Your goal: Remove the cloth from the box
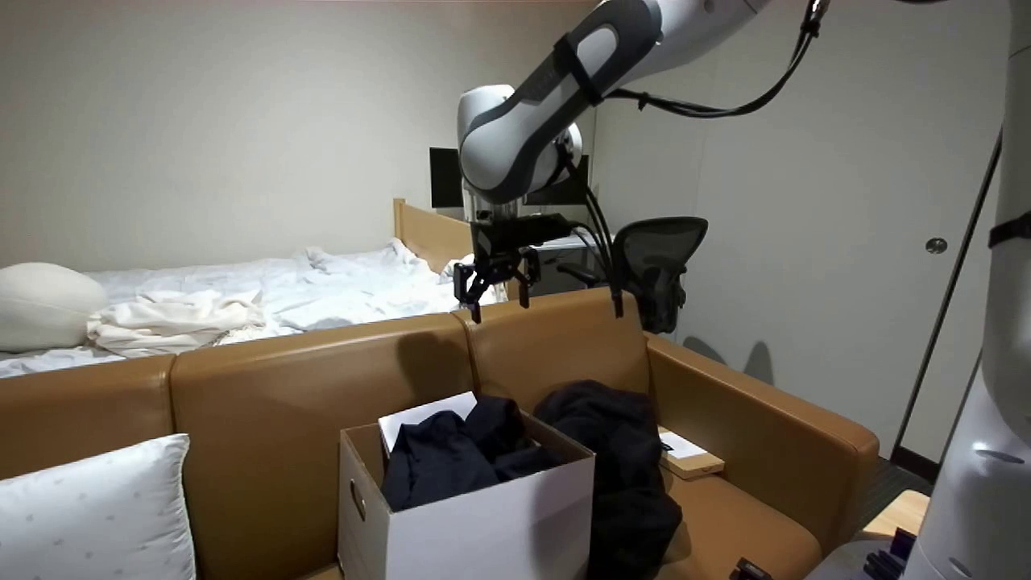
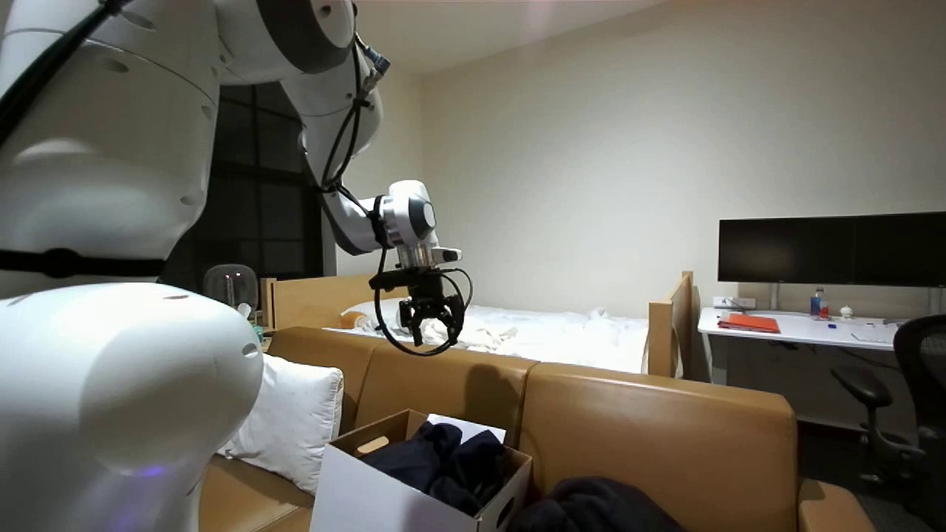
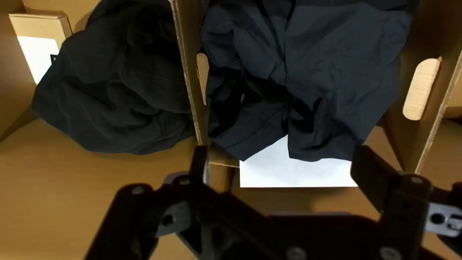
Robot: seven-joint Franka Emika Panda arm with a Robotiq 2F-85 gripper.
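Observation:
A dark navy cloth lies bunched inside an open white box; the cloth shows in both exterior views (image 1: 443,455) (image 2: 421,462) and the wrist view (image 3: 335,68). The box (image 1: 491,532) (image 2: 392,495) stands on the couch seat, its brown inner wall and handle holes showing in the wrist view (image 3: 433,133). The cloth partly covers a white sheet or flap (image 1: 423,413) (image 3: 296,171) at the box's back edge. My gripper (image 1: 499,306) (image 2: 434,336) (image 3: 280,155) is open and empty, pointing down well above the box, near the couch back's top.
A black cloth (image 1: 612,459) (image 3: 119,86) lies beside the box on the brown couch (image 1: 314,387). A small cardboard box (image 1: 693,463) lies by the armrest (image 1: 757,403). A white pillow (image 1: 97,515) (image 2: 288,421) leans on the couch. A bed (image 1: 322,282) stands behind the couch.

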